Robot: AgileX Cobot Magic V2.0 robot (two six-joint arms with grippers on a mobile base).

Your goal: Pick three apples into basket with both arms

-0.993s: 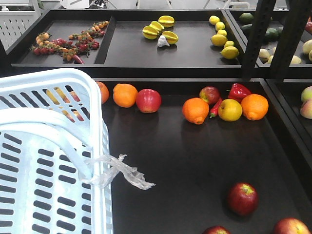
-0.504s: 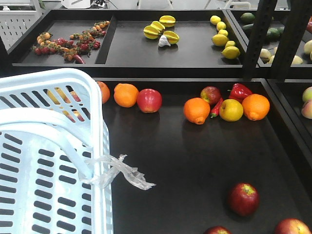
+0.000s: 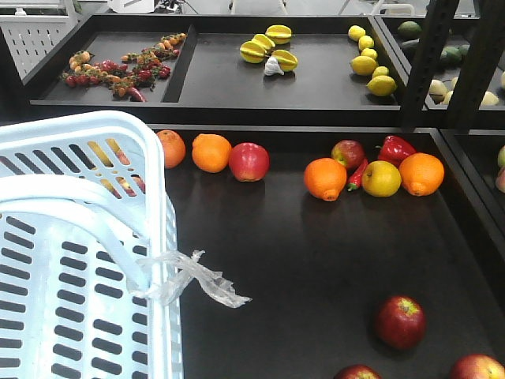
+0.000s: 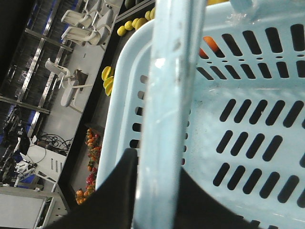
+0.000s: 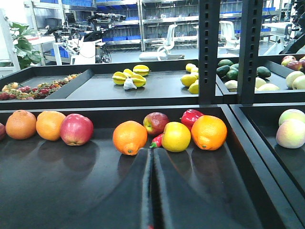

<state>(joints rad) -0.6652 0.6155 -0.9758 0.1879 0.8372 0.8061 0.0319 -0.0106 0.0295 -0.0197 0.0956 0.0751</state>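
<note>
Table scene shifted right in view; basket (image 3: 166, 221) runs lengthwise toward camera.

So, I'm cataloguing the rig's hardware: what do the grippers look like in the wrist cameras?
Only parts show. The right gripper has two long matte black fingers tapering to narrow tips, with a small red spot low between them. The left gripper shows the same smooth black as two wedges, partly hidden by the basket's pale blue handle. No cables or arm links appear.
</note>
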